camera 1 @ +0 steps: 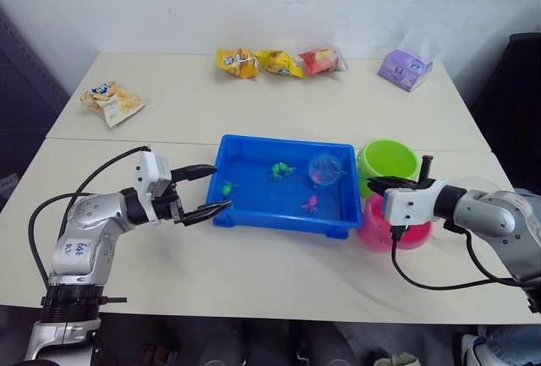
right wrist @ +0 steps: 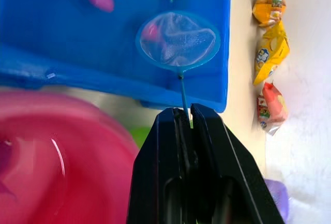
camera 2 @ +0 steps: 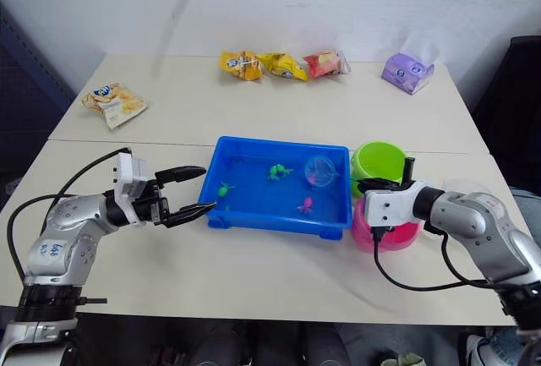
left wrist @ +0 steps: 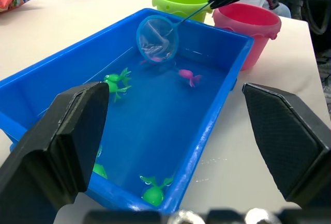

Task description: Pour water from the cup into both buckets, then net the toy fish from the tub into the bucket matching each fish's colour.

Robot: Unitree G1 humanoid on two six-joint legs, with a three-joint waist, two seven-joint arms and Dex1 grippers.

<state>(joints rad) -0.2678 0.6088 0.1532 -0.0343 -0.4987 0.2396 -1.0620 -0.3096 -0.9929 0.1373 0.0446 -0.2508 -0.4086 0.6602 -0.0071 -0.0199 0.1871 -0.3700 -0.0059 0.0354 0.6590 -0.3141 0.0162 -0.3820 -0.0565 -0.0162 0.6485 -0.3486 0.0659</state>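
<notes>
The netting stage is under way, I judge, and most of it is left: the right hand (camera 1: 378, 185) pinches the thin stick of the net (right wrist: 178, 40), whose hoop sits in the far right part of the tub (camera 1: 254, 218) with something pink inside it (probably a pink fish, though the mesh blurs it). The tub lies in the middle of the bench (camera 1: 279, 264) and holds shallow water, with one pink fish (left wrist: 187, 75) loose near the hoop and four green fish, two (left wrist: 117, 81) towards the far side and two (left wrist: 151, 193) at the end nearest the left hand (camera 1: 203, 190). That hand hovers just off the tub's left end, fingers spread wide and holding nothing. The green bucket (camera 1: 387, 160) and pink bucket (camera 1: 378, 232) stand touching each other just beside the tub's right end, green farther back; I cannot tell whether either holds water or fish. The jug (camera 1: 486, 187) is barely glimpsed behind the right arm, near the bench's right edge. So nearly every fish looks yet to be sorted.
</notes>
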